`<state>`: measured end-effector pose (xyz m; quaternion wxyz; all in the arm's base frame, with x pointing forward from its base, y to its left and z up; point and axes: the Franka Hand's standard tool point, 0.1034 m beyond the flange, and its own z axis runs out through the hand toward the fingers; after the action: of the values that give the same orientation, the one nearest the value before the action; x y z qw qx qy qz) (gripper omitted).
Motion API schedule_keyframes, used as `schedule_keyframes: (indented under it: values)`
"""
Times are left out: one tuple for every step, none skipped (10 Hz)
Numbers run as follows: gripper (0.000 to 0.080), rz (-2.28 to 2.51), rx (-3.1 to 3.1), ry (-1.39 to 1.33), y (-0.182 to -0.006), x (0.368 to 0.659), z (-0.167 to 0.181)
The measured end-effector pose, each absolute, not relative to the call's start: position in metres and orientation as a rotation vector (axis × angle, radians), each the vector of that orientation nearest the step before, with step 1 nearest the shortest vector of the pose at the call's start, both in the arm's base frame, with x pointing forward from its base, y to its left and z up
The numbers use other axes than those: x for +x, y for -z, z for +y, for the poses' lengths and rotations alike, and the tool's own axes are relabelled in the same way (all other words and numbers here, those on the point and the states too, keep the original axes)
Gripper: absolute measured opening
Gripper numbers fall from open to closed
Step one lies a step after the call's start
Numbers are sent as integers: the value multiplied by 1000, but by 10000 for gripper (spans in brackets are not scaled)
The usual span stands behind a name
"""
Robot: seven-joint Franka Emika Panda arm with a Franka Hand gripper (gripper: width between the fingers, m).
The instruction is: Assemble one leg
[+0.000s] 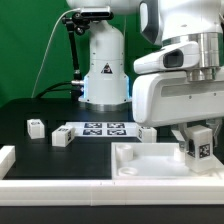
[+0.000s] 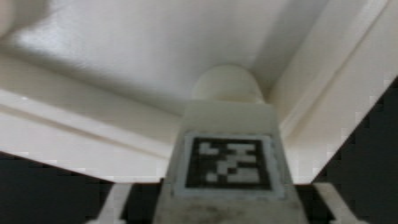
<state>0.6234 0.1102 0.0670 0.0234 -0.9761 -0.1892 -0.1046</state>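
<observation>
Leg [image 1: 199,148]: clamped between fingers of gripper [image 1: 197,143], lower right of exterior view, at a corner of white tray piece [image 1: 140,160]. Status: grasped, positioned; seating judged outstanding.

The leg [image 1: 197,148] presents as smooth white plastic bearing a matt printed tag, the recessed tray piece [image 1: 140,170] as smooth white plastic with faint sheen, the arm casing [image 1: 170,95] as glossy white, the table [image 1: 25,105] as matt black.
</observation>
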Motion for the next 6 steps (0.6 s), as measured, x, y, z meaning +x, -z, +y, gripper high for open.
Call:
schedule_keyframes:
  values:
    - [286,-541,-3026,322,-67,623,110]
    - [286,-447,-3031,319,-67,623,111]
    - [286,-285,-3038,312,-67,623,111]
    - [286,-46,-3024,306,-67,624,110]
    - [286,209,-2988,295,-66,623,109]
    - [286,410,-2944,281,-66,623,110]
